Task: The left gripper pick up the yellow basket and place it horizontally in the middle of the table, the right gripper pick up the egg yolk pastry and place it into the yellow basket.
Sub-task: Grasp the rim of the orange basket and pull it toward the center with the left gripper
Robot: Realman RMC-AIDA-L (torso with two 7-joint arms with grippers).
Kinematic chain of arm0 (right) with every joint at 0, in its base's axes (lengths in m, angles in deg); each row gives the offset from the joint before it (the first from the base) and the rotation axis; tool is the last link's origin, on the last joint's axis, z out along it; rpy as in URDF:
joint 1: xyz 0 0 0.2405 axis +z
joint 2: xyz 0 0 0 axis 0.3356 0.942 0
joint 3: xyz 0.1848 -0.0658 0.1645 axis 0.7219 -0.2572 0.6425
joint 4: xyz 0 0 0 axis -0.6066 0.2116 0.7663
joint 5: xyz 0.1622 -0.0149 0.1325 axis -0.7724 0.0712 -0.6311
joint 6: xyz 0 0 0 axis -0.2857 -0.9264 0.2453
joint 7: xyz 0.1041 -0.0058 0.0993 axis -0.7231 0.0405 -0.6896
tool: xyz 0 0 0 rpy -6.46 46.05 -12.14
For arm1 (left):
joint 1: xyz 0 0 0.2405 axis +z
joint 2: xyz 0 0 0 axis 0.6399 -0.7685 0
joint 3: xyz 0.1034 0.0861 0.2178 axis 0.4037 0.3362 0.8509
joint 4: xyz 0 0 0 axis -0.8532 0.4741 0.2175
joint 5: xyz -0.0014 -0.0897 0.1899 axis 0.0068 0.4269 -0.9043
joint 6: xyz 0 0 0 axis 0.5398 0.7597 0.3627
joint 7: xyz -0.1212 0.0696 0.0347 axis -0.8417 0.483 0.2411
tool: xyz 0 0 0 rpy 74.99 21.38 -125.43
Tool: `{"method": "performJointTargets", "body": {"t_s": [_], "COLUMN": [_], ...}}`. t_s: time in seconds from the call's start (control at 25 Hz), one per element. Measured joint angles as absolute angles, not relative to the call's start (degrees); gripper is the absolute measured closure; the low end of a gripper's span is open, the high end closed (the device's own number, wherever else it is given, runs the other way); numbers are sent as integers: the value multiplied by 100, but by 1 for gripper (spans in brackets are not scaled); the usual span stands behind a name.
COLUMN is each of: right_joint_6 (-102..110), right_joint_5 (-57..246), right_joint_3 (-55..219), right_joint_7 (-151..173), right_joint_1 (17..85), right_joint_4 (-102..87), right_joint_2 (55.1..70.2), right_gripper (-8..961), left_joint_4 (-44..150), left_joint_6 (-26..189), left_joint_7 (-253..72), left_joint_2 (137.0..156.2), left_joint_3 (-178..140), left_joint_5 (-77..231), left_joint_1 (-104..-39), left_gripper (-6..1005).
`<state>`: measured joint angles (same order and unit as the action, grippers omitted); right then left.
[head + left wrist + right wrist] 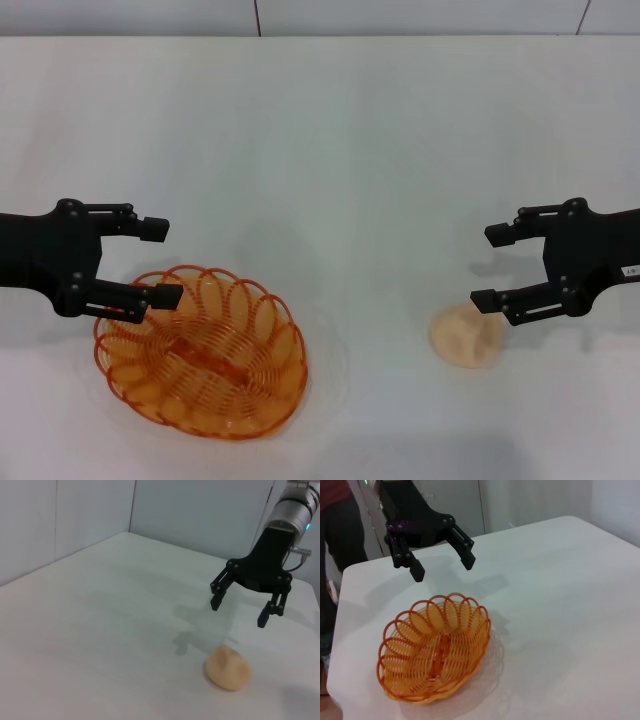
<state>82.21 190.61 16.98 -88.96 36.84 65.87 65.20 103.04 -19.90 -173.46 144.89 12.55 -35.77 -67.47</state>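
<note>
The yellow basket lies empty on the table at the front left; it also shows in the right wrist view. My left gripper is open and empty, hovering over the basket's far-left rim, and appears in the right wrist view above and behind the basket. The egg yolk pastry sits on the table at the front right, also in the left wrist view. My right gripper is open and empty, hovering just above and beyond the pastry, as the left wrist view shows.
A pale wall runs along the table's far edge. A person in dark clothes stands beyond the table's left side. White tabletop stretches between the basket and the pastry.
</note>
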Motion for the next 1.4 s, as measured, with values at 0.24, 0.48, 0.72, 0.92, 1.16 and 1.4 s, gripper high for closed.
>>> {"method": "performJointTargets", "body": {"t_s": [0.24, 0.48, 0.72, 0.92, 1.16, 1.4], "right_joint_6": [8221, 8220, 8220, 8219, 8185, 8176], "right_joint_5": [19061, 19061, 19062, 19062, 19062, 19058], "right_joint_3": [1698, 1698, 1698, 1698, 1698, 1693], "right_joint_7": [-8896, -8896, -8895, -8895, -8885, -8885], "right_joint_1": [3683, 3684, 3684, 3684, 3684, 3684], "right_joint_4": [6580, 6579, 6584, 6583, 6561, 6555], "right_joint_2": [6520, 6520, 6520, 6520, 6520, 6520], "right_gripper": [151, 151, 151, 150, 150, 150], "left_joint_4": [10304, 10304, 10304, 10460, 11161, 11423], "left_joint_6": [-1990, -1990, -1989, -1939, -1924, -1971], "left_joint_7": [-17347, -17347, -17363, -17887, -19037, -19900], "left_joint_2": [14489, 14489, 14487, 14429, 14417, 14418], "left_joint_3": [1255, 1255, 1255, 1270, 1299, 1316], "left_joint_5": [-3577, -3577, -3577, -3625, -4125, -5107], "left_joint_1": [-6747, -6747, -6747, -6771, -6879, -7244], "left_gripper": [147, 155, 164, 170, 179, 187]}}
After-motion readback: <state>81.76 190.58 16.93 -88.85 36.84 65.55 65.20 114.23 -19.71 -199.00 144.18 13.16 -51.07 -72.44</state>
